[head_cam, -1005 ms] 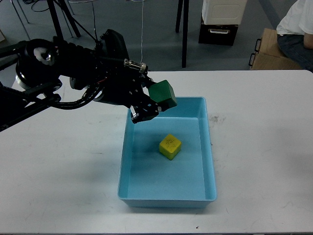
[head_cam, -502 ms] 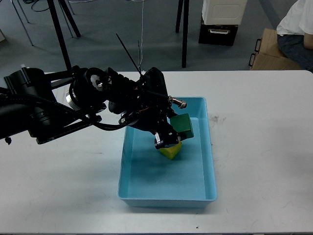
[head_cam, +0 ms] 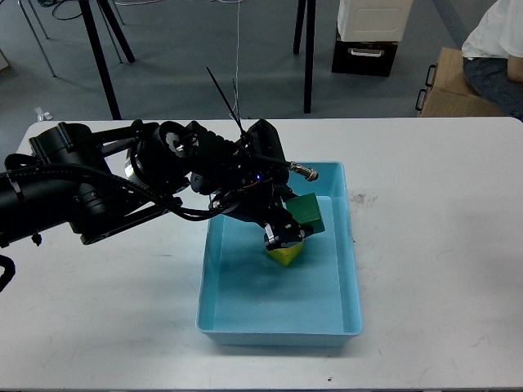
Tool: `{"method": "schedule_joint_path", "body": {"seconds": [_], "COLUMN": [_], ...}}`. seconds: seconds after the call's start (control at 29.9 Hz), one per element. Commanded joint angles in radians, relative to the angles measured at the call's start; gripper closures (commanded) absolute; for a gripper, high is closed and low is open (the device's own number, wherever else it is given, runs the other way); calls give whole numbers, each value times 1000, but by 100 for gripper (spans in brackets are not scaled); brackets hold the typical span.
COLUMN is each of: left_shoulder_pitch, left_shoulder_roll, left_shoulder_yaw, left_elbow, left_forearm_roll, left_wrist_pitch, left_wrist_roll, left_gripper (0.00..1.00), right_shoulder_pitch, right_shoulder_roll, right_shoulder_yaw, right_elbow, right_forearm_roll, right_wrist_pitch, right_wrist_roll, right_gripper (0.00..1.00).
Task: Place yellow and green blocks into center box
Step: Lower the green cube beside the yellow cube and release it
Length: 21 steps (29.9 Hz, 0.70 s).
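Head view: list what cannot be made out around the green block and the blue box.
- Left end effector: dark and bunched over the green block; its fingers cannot be told apart.
- Yellow block: mostly covered by the end effector, only a lower corner shows.
- Whether the green block touches the yellow one or the blue box floor: the arm hides it.
- Right arm: nowhere in the head view.

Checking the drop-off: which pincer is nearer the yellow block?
Left. The left pincer, holding the green block, hangs directly over the yellow block; the right arm is out of view.
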Motion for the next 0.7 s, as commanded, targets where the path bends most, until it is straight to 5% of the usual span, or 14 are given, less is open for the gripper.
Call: {"method": "schedule_joint_path", "body": {"seconds": [0.0,0.67], "left_shoulder_pitch": [3,24], "left_shoulder_roll": [-5,-27], "left_shoulder_yaw": [-2,-2], "left_elbow": [15,16], "left_forearm_roll": [-3,-11], "left_wrist_pitch": [0,0], "left_wrist_roll": [0,0], "left_gripper": [62,21], "right_shoulder_pitch": [0,2], "right_shoulder_roll": [0,0], "right_shoulder_yaw": [1,0], "right_elbow": [0,0], "right_forearm_roll": [0,0], "right_wrist_pitch": [0,0], "right_wrist_roll": [0,0], "right_gripper": [2,2]}}
